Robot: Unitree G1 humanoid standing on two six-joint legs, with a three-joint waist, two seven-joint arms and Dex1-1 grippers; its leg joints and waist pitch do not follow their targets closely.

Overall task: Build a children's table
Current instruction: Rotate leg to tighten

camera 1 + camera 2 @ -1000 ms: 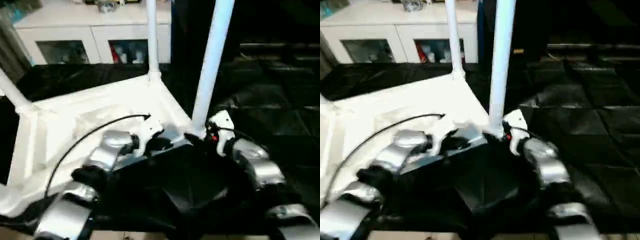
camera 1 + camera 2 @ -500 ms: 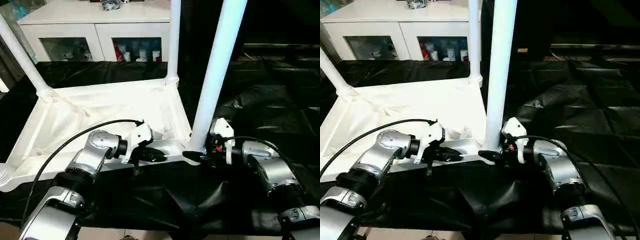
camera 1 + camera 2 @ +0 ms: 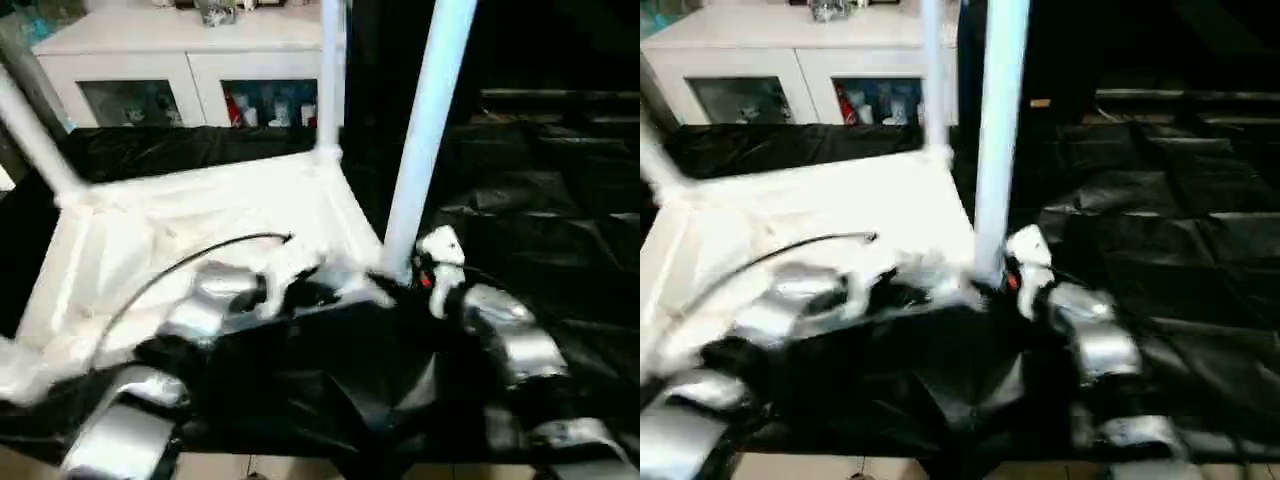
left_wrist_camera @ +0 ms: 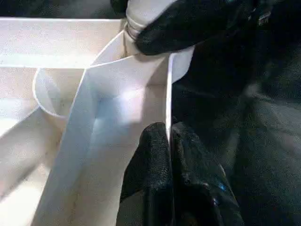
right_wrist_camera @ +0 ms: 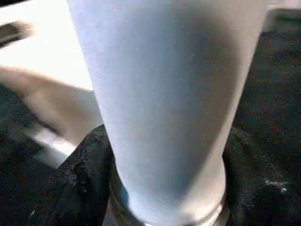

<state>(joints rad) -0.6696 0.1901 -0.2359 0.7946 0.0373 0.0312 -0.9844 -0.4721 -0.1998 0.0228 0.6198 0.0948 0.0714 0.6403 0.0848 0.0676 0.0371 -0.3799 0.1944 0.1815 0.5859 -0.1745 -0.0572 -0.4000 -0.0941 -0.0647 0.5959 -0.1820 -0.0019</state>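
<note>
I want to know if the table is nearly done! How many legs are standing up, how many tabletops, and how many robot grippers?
legs standing up: 3 (near leg, far leg, left leg)
tabletop: 1
grippers: 2 (left gripper, right gripper)
total: 6

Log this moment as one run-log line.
left gripper: shut on tabletop rim | right gripper: shut on near leg base | far legs: upright
</note>
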